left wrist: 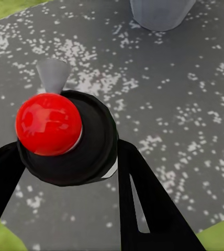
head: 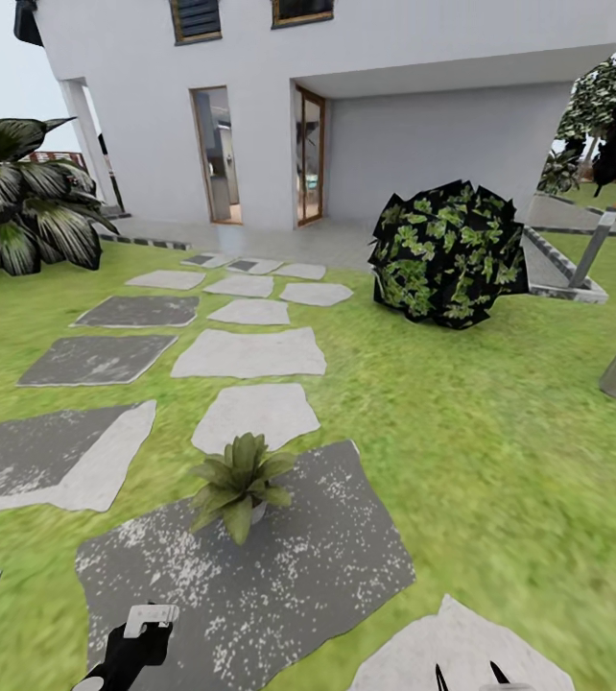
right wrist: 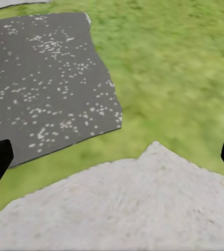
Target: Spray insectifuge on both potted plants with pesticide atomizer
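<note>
Red-dotted pesticide atomizer: clenched in left gripper; right gripper released. Aim nozzle at potted plant, 12 o'clock.

Plant on a stone ahead, atomizer in left tool near its front left, bush behind right on lawn, house beyond

My left pincer grips the pesticide atomizer, red dot uppermost, above the speckled dark stepping stone; a pale pot stands beyond.
</note>
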